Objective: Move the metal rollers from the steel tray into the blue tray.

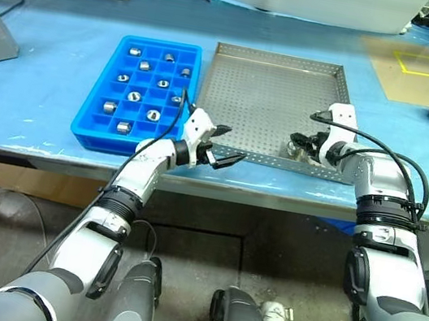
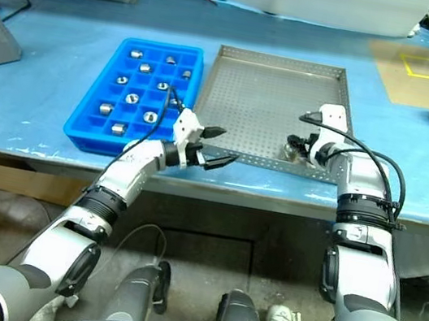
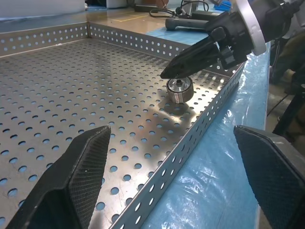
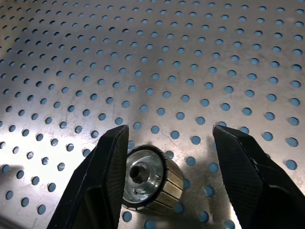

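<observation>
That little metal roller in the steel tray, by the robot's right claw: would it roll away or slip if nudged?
Probably. The metal roller stands upright on its flat end, so a nudge could slide it across the steel tray. Its shiny solid-looking metal suggests it is stiff, heavy for its size and somewhat slippery between the right end effector's open fingers.

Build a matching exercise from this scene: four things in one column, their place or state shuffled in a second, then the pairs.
1. left claw
2. right claw
3. blue tray
4. steel tray

A. holds many rollers in its compartments
B. open, at the steel tray's near edge, holding nothing
C. has a single roller on its floor
D. open around a roller

Pairs: 1-B, 2-D, 3-A, 4-C
</observation>
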Robot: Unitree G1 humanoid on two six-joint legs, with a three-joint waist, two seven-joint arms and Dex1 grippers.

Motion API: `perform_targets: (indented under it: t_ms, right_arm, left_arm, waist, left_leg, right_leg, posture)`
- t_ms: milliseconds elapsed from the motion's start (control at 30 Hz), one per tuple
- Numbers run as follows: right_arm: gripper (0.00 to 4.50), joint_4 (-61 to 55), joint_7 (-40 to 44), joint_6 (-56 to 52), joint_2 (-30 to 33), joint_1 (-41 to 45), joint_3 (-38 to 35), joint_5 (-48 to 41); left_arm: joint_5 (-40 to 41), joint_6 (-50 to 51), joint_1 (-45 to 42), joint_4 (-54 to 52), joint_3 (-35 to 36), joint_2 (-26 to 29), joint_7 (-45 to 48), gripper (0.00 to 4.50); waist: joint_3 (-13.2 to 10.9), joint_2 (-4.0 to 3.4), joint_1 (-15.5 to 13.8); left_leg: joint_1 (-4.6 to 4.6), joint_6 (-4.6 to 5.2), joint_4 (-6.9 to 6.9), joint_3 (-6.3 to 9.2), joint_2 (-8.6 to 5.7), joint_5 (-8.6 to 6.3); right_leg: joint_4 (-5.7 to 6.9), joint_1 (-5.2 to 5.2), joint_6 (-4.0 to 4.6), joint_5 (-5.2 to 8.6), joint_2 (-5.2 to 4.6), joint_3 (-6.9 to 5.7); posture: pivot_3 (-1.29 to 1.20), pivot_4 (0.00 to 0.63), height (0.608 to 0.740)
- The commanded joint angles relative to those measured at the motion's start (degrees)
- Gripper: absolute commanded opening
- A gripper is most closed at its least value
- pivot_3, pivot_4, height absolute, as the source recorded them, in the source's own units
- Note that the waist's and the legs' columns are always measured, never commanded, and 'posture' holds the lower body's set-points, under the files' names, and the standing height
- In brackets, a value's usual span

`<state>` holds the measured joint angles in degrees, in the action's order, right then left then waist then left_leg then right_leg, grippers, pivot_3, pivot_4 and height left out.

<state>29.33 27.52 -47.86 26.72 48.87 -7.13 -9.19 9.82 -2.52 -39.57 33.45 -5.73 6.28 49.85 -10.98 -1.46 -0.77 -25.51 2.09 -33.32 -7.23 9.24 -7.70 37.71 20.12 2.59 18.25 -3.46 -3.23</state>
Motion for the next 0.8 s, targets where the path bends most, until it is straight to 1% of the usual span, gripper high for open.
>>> perform_targets:
  t_ms: [33, 233, 267, 300, 367, 400, 467, 533, 633, 700, 800]
  right_arm:
    - [2.89, -4.3, 2.7, -0.9, 0.9, 0.5, 1.7, -1.0]
    - [2.89, -7.3, 6.8, -1.2, 5.0, -2.8, 12.5, 4.7]
    - [2.51, -7.9, 7.6, -1.2, 5.4, -3.3, 13.4, 4.9]
    - [2.37, -8.3, 8.1, -1.1, 5.7, -3.6, 14.1, 5.0]
    - [1.76, -8.4, 8.3, -0.9, 5.8, -3.8, 14.4, 5.1]
    - [1.68, -8.3, 8.2, -0.6, 5.6, -3.7, 14.3, 5.1]
    - [1.68, -8.0, 7.8, 0.1, 4.8, -3.3, 13.7, 5.0]
    - [1.68, -7.8, 7.2, 2.1, 2.6, -1.6, 11.1, 2.9]
    - [1.68, -4.7, 4.7, 6.0, -3.2, 3.3, 4.5, -1.7]
    - [1.68, -1.8, 4.5, 8.1, -7.5, 6.3, 1.1, -5.0]
    - [1.68, 1.8, 7.4, 12.3, -13.5, 9.6, -0.3, -8.3]
  left_arm:
    - [-0.5, -0.4, 0.3, -2.3, -0.7, 0.2, -0.3, 4.37]
    - [-0.5, -0.6, -0.1, -2.1, -0.2, 0.5, -0.9, 4.37]
    - [-0.7, -0.8, -0.1, -1.9, -0.2, 0.7, -1.1, 4.37]
    - [-0.8, -0.9, -0.2, -1.7, -0.1, 0.9, -1.3, 4.37]
    - [-0.8, -1.1, -0.3, -1.4, 0.1, 1.2, -1.5, 4.37]
    - [-0.8, -1.1, -0.3, -1.4, 0.3, 1.4, -1.6, 4.37]
    - [-0.7, -1.1, -0.1, -1.5, 0.5, 1.8, -1.9, 4.37]
    - [-0.8, -1.2, 0.0, -1.7, 0.8, 2.2, -2.4, 4.37]
    - [0.1, -1.3, -0.3, -2.2, 2.8, 2.8, -4.9, 4.37]
    - [0.1, -2.7, -0.9, -2.5, 5.3, 3.1, -9.6, 4.37]
    - [0.5, -4.5, -0.9, -4.7, 10.0, 4.1, -17.4, 4.37]
  waist:
    - [0.0, 0.00, -0.1]
    - [0.0, 0.01, -0.4]
    - [0.0, 0.00, -0.5]
    - [0.0, 0.01, -0.4]
    - [0.0, 0.01, -0.4]
    - [0.0, 0.01, -0.4]
    - [0.0, 0.01, -0.4]
    - [0.0, 0.01, -0.4]
    - [0.0, 0.00, 0.1]
    - [0.0, -0.01, 0.1]
    - [0.0, -0.01, -0.1]
  left_leg:
    - [0.00, 0.00, 0.00, 0.00, 0.00, 0.00]
    - [0.00, 0.00, 0.00, 0.01, 0.00, 0.00]
    - [0.00, 0.00, 0.00, 0.01, 0.00, 0.00]
    - [-0.01, 0.00, 0.00, 0.01, -0.01, 0.00]
    - [0.03, 0.00, 0.00, 0.01, -0.01, 0.00]
    - [0.04, -0.01, 0.00, 0.01, 0.01, 0.00]
    - [0.07, -0.02, 0.01, 0.01, 0.02, 0.01]
    - [0.08, -0.03, 0.01, 0.01, 0.02, 0.01]
    - [0.08, -0.08, 0.03, -0.04, 0.08, 0.05]
    - [0.03, -0.24, 0.14, -0.04, 0.13, 0.16]
    - [0.01, -0.31, 0.24, -0.03, 0.31, 0.26]
  right_leg:
    - [0.00, 0.00, 0.00, 0.00, 0.00, 0.00]
    - [-0.02, -0.02, -0.02, -0.01, 0.00, -0.01]
    - [-0.02, -0.02, -0.01, -0.01, 0.00, -0.01]
    - [-0.02, -0.02, -0.02, -0.01, -0.01, 0.00]
    - [-0.02, -0.05, -0.02, -0.01, -0.01, 0.00]
    - [-0.02, -0.05, 0.00, 0.00, 0.00, 0.00]
    - [-0.01, -0.07, 0.01, 0.01, 0.00, 0.00]
    - [-0.01, -0.07, 0.02, 0.00, 0.00, 0.00]
    - [0.06, 0.05, 0.09, -0.04, 0.04, 0.08]
    - [0.14, 0.23, 0.19, -0.09, 0.10, 0.11]
    - [0.17, 0.31, 0.31, -0.10, 0.23, 0.06]
  posture:
    - [-0.17, 0.150, 0.740]
    - [-0.17, 0.150, 0.740]
    - [-0.16, 0.150, 0.740]
    - [-0.16, 0.150, 0.740]
    - [-0.16, 0.150, 0.740]
    - [-0.15, 0.150, 0.740]
    - [-0.15, 0.150, 0.740]
    - [-0.13, 0.150, 0.740]
    - [-0.08, 0.150, 0.740]
    - [-0.03, 0.150, 0.740]
    - [0.07, 0.150, 0.740]
